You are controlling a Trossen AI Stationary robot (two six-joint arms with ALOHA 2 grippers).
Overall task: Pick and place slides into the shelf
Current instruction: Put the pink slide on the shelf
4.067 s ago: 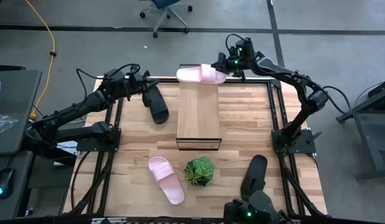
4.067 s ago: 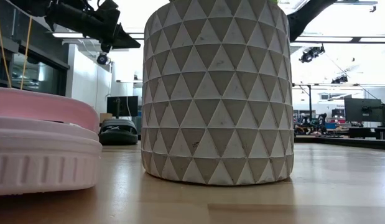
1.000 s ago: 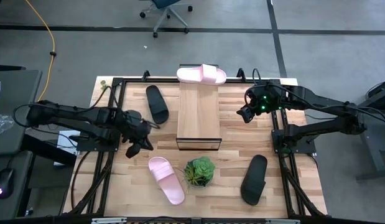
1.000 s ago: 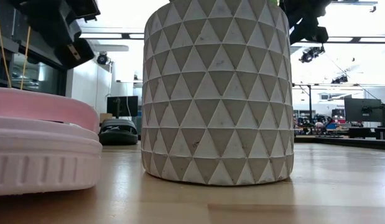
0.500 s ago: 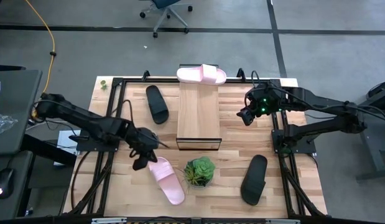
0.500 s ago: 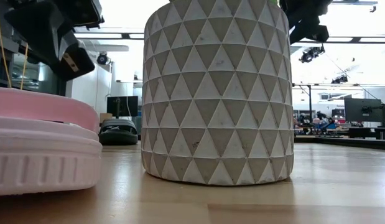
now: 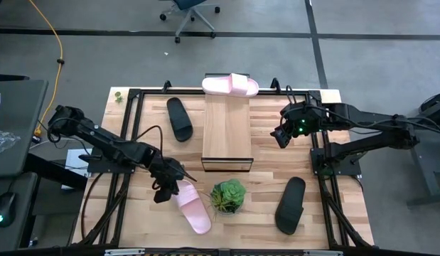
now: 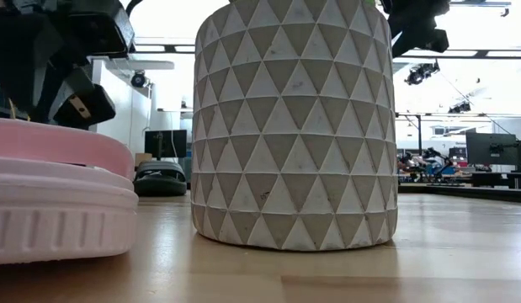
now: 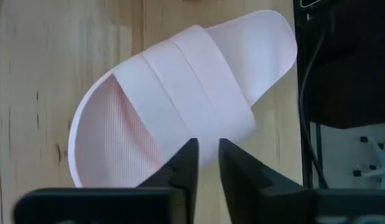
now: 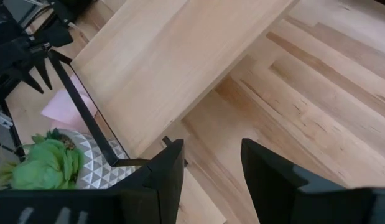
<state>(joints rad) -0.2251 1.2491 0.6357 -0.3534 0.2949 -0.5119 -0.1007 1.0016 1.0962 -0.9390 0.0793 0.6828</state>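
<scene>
Slides lie in four places on the wooden surface (image 7: 269, 153). One pink slide (image 7: 230, 85) sits across the far end of the shelf (image 7: 227, 128), sticking out on both sides. A black slide (image 7: 180, 119) lies on the surface just left of the shelf. Another black slide (image 7: 290, 205) lies near the front on the right. The second pink slide (image 7: 191, 205) lies near the front on the left, close beside a green plant (image 7: 227, 195) in a grey pot with a triangle pattern (image 8: 294, 126).

The left tool (image 7: 167, 186) hangs right over the back end of that front pink slide. In the left wrist view its two dark fingers (image 9: 185, 171) stand a little apart, with a thin gap between them, and the slide's strap (image 9: 198, 93) is just past their tips. It holds nothing.

The right tool (image 7: 279, 135) hovers over the surface to the right of the shelf. Its fingers (image 10: 170, 165) stand only partly open and hold nothing.
</scene>
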